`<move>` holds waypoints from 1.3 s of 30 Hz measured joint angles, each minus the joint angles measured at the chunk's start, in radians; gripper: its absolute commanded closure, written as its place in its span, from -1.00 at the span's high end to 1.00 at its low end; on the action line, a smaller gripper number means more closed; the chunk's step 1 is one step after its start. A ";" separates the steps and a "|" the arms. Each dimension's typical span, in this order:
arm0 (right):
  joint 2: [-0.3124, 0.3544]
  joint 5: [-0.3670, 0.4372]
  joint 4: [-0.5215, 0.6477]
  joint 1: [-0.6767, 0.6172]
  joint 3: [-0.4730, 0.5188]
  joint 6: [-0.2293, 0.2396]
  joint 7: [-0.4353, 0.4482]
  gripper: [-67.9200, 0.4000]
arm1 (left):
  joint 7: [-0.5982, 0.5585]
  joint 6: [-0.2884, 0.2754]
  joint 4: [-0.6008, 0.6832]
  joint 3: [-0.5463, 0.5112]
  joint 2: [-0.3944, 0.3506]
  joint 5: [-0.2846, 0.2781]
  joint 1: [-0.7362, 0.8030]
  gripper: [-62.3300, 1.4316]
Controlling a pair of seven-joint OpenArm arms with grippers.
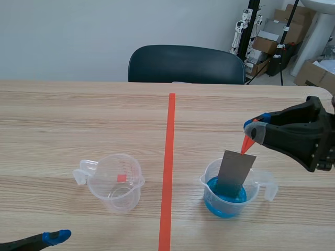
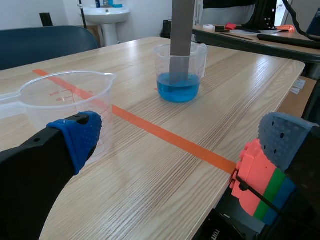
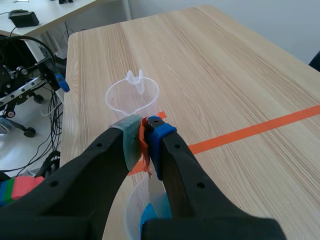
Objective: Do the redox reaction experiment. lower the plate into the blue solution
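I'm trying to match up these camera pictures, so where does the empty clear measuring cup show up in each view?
Scene view: the empty cup stands left of the orange tape line.
Left wrist view: just ahead of the left gripper, on its side of the tape; cup.
Right wrist view: ahead of the right gripper, across the tape; cup.
Shared landmark: the tape line.

Bright, even indoor light; faint soft shadows; mild sheen on table [image 2: 240, 75].
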 measured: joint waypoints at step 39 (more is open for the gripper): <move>-0.043 -0.161 -0.060 -0.004 0.068 -0.002 0.046 -0.98 | 0.000 0.000 0.000 0.000 0.000 0.006 0.000 1.00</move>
